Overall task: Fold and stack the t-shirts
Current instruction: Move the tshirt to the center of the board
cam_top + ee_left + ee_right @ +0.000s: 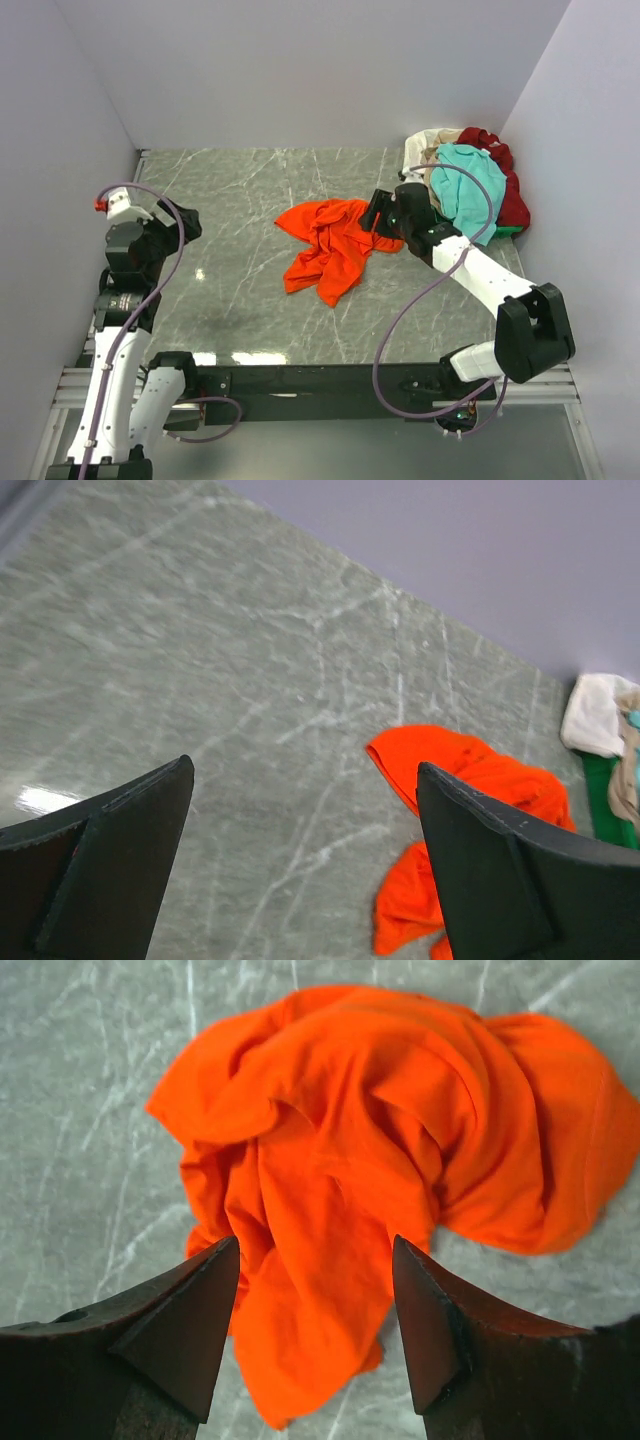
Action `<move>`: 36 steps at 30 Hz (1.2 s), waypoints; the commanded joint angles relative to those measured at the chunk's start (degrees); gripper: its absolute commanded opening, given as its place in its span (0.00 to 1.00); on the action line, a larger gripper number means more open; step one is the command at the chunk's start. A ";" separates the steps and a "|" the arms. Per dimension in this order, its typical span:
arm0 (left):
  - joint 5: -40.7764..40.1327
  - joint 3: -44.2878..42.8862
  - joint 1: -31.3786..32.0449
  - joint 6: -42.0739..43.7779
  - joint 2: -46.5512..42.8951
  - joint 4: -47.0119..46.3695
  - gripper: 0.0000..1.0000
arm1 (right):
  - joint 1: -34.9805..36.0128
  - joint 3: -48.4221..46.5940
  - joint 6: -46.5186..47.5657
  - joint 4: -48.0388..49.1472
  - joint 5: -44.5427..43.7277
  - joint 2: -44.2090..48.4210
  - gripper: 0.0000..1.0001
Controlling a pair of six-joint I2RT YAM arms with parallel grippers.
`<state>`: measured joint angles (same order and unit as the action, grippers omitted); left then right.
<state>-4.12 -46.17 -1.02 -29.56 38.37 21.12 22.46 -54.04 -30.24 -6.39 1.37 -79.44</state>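
Judging from the worktop [240,190], nothing is folded or stacked yet. The orange t-shirt [330,245] lies crumpled near the middle, and the other t-shirts [468,185] (teal, dark red, cream) are heaped in the far right corner. The right gripper [375,212] is open and empty just beside the orange one. The left gripper [188,222], wide open, holds nothing near the left edge.

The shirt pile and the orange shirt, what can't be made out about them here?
Shirt pile, top view: the shirts overlap and the right arm's cable crosses them, so their count is unclear; the left wrist view cuts the pile off at its right edge.
Orange shirt: crumpled in every view, with neck label and sleeves hidden in folds; the right gripper covers part of its right end in the top view.
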 commanded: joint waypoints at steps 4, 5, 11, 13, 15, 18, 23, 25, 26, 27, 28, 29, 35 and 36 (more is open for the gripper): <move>-1.41 5.82 7.07 -7.61 0.55 -9.15 0.99 | -0.40 2.09 0.35 3.24 -2.94 4.64 0.69; -4.20 6.18 8.82 -7.88 1.44 -9.95 0.99 | -0.22 2.36 0.44 2.88 -4.08 4.82 0.69; -7.31 5.04 22.19 -9.37 14.70 -17.14 0.99 | -0.31 4.56 0.80 2.79 -6.20 5.17 0.68; -4.33 5.04 24.21 -10.42 19.43 -20.06 0.99 | -0.40 5.08 0.80 3.05 -6.29 5.08 0.68; -3.09 4.87 25.97 -11.65 22.52 -24.34 0.96 | -0.31 5.52 0.88 3.32 -6.46 4.65 0.68; 1.03 3.64 27.20 -12.27 29.03 -28.40 0.91 | -0.49 5.70 0.97 3.84 -6.73 3.07 0.68; 8.67 0.65 27.65 -14.03 39.49 -32.54 0.81 | -0.84 5.17 1.32 4.11 -5.85 -0.62 0.65; 10.18 0.29 27.74 -15.17 42.56 -35.00 0.80 | -0.84 5.00 1.32 4.46 -5.32 -1.68 0.65; 11.66 -0.32 27.91 -15.61 43.45 -35.79 0.79 | -0.75 4.82 1.41 4.63 -4.80 -2.55 0.64; 12.11 -0.58 28.08 -15.79 44.41 -36.32 0.79 | -0.84 4.65 1.32 4.81 -4.53 -3.00 0.64; 12.47 -0.93 28.26 -16.14 46.25 -36.94 0.79 | -0.84 4.65 1.32 5.16 -4.10 -3.44 0.64; 12.64 -1.98 28.44 -16.05 47.14 -37.12 0.79 | -0.75 4.56 1.32 5.34 -3.83 -4.22 0.64; 12.12 -6.47 30.19 -14.56 53.03 -36.16 0.76 | -0.75 3.51 1.41 5.78 -3.04 -7.65 0.63; 12.03 -7.00 30.46 -14.21 53.73 -35.63 0.76 | -0.75 3.07 1.50 5.69 -2.95 -8.27 0.63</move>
<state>6.74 -49.95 28.53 -44.42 90.85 -12.01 21.96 -48.60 -29.47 -2.92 -1.91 -86.24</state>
